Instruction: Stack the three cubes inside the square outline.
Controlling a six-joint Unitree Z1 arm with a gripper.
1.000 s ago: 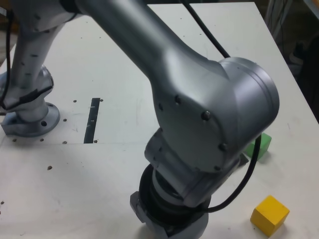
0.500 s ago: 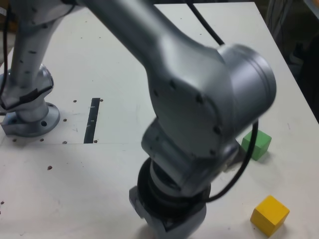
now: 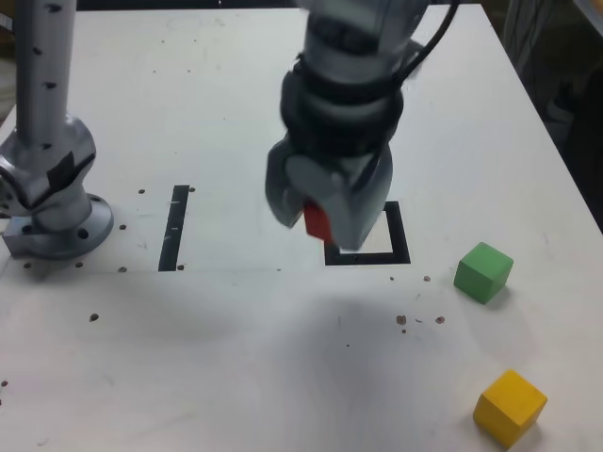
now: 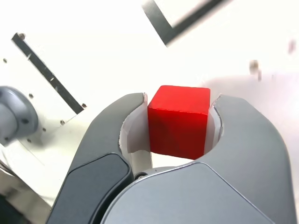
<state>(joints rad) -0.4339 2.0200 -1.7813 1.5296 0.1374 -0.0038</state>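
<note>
Hand [image 3: 325, 221] closed on the red cube [image 4: 178, 120], carried clear of the counter [image 3: 236, 358] and just above the near-left corner of the square outline [image 3: 396, 247] as the exterior view shows it. The wrist view shows both inner pads flat against opposite faces of the cube, whose front edge barely reaches past the tips. The cube looks rigid, light and matte, so a modest squeeze on parallel faces should hold it; its sharp edges suggest it will sit flat when set down. Green cube [image 3: 483, 271] and yellow cube [image 3: 509, 406] lie apart on the counter, to the exterior view's right of the outline. No containers are present; the outline's white centre is bare
</note>
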